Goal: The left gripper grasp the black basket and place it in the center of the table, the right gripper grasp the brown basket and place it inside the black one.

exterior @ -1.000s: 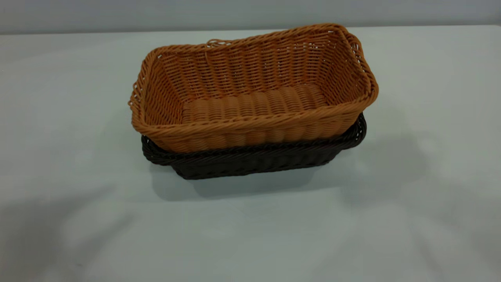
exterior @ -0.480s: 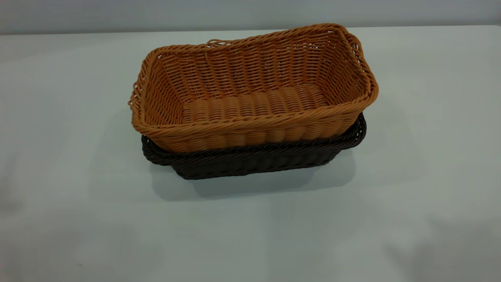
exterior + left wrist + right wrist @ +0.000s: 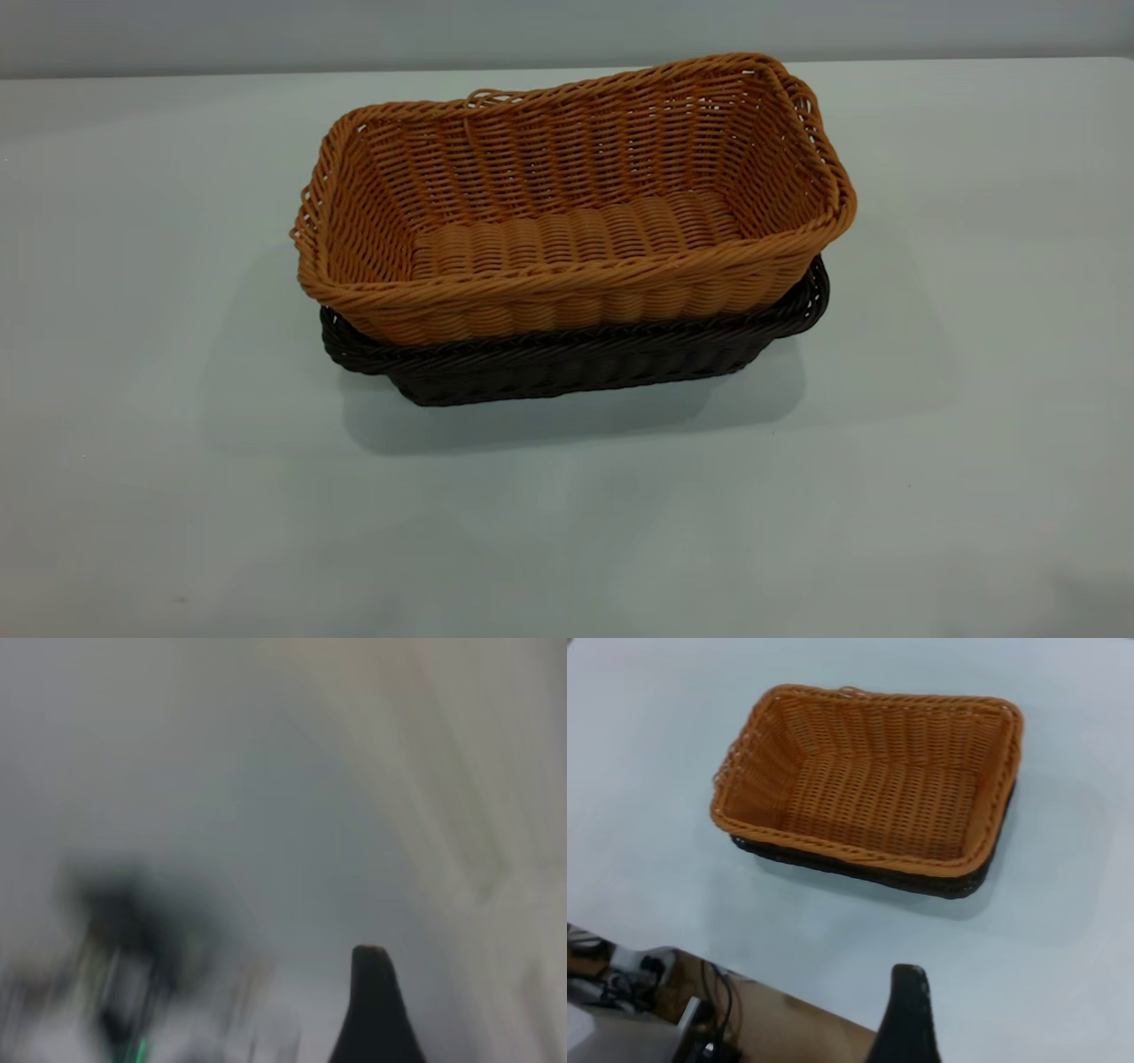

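— What do you have on the feeds?

— I see the brown basket [image 3: 567, 204] nested inside the black basket [image 3: 576, 363], both sitting about mid-tabletop [image 3: 133, 266], somewhat nearer the far edge than the near one. The brown one is orange-tan wicker, rectangular, with flared sides, a braided rim and a ribbed woven floor; a loose loop of strand sticks up from its far rim. It rides high, so only the braided rim and the lower wall of the black basket show beneath it, very dark brown-black.

— Any labels or writing?

— None that I can read on either basket.

— And the end effectors?

— Neither shows in the exterior view. On my right wrist feed I see one black fingertip [image 3: 908, 1014] of the right end effector, held above the tabletop's edge, well apart from the baskets; past that edge there are cables and gear [image 3: 647, 992] lower down. On the left wrist feed there is one dark fingertip [image 3: 376, 1010] of the left end effector against a blurred pale background. With a single finger visible on each, I cannot tell whether either is released or clenched. Nothing stands between them and the baskets.
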Controlling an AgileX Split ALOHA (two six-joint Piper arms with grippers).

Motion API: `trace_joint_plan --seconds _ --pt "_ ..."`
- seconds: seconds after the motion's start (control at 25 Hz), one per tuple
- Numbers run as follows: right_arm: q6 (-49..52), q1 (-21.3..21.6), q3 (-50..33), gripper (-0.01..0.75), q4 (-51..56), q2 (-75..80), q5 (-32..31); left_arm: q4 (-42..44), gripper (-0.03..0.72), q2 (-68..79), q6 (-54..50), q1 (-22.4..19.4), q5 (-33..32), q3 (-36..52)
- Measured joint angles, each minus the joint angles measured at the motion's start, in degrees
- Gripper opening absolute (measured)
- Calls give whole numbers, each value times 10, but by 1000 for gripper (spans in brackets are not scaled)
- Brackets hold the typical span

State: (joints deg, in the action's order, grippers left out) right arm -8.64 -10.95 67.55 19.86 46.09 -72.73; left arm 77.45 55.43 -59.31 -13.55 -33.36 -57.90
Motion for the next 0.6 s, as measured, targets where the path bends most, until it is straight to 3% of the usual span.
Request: trace_joint_plan --seconds 0.08,0.16,0.4,0.6 --pt "1 0 -3 552 -14 -9 0 -130 463 -2 87 0 -121 2" --pt "2 0 -4 552 -25 -18 0 -271 453 -4 211 0 -179 2" --pt "9 0 -53 552 -69 -54 1 -634 423 -4 497 0 -260 2" --pt "45 0 -197 552 -120 -109 1 -774 419 -32 611 0 -333 14"
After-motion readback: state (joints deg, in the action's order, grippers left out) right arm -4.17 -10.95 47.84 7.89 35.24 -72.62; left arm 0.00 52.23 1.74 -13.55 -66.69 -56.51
